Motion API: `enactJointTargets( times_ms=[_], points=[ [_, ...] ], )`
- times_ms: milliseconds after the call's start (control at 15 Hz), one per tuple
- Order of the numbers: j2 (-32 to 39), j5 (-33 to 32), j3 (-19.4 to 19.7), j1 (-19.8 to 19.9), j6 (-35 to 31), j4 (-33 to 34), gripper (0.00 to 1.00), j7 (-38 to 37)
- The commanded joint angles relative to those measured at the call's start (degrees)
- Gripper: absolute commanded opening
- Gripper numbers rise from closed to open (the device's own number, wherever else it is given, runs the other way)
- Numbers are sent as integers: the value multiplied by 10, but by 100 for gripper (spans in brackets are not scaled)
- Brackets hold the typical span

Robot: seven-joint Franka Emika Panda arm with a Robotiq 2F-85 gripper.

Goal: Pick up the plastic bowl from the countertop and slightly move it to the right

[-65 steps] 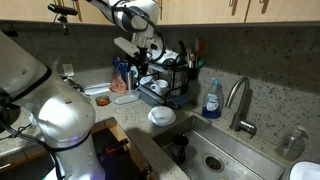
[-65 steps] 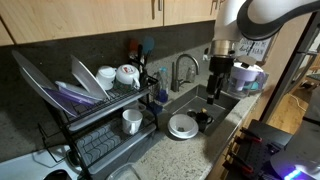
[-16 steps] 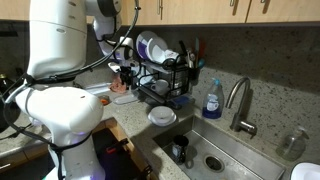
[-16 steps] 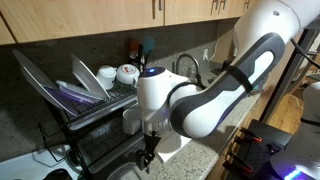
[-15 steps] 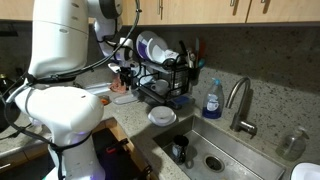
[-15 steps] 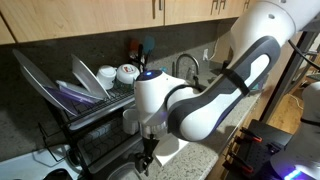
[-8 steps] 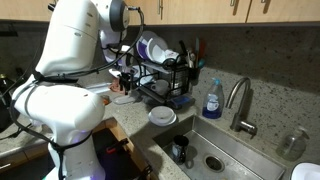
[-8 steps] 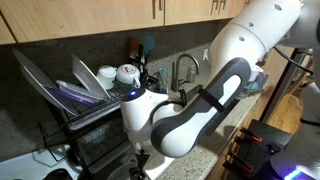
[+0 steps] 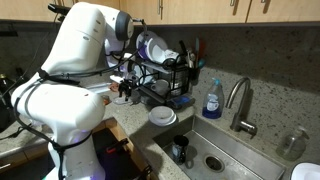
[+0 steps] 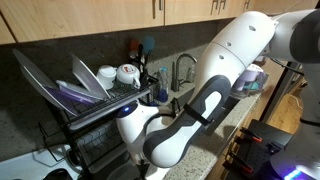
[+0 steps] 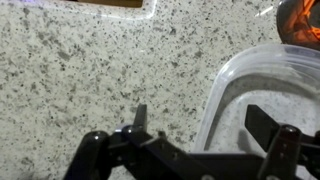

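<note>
Operator: Since the earlier frames the arm (image 9: 85, 60) has left the sink side, swung across to the counter beside the dish rack (image 9: 165, 72), and come down low. What is the present status?

Technician: In the wrist view the gripper (image 11: 200, 125) is low over the countertop (image 11: 80, 70) with its jaws spread apart and nothing between them yet. One of the fingers (image 11: 140, 118) is outside the plastic bowl (image 11: 260, 85); the other is over the bowl's inside. The jaws therefore straddle the near rim. Contact with the rim cannot be confirmed.

Operator: Where is the bowl?

Technician: It sits flat on the countertop, just beside the orange dish (image 11: 303, 20). It is well apart from the white round dish (image 9: 162, 116) near the sink. In the first exterior view the arm partly hides it.

Operator: What are its handling properties?

Technician: Judged from its thin, pale, shallow wall, it is likely very light and somewhat flexible. Its surface is probably smooth and likely to slip. It is unlikely to break, but it may tilt or pivot when held at one edge.

Operator: What is the recommended grasp?

Technician: Pinch the near rim wall, one finger inside and one outside, seated as deep as the wall allows. Close gently, because excess force could bend the rim. Lift only enough to clear the stone, and keep clear of the orange dish.
</note>
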State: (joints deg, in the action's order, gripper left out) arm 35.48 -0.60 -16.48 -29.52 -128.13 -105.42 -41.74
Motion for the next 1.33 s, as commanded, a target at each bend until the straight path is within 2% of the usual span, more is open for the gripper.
enactJointTargets(
  times_ms=[0, 200, 267, 667, 1067, 1133, 1267],
  points=[
    [31, -2, 13, -19, 41, 43, 100, 39],
    [49, -1, 21, -28, 56, 62, 100, 56],
    [54, 0, 24, -30, 60, 67, 97, 60],
    [63, 12, 39, -23, 56, 67, 65, 71],
    [46, 34, 45, 6, 37, 33, 84, 75],
    [43, 39, 45, 13, 33, 27, 80, 77],
    [37, 50, 45, 25, 27, 15, 80, 83]
  ],
)
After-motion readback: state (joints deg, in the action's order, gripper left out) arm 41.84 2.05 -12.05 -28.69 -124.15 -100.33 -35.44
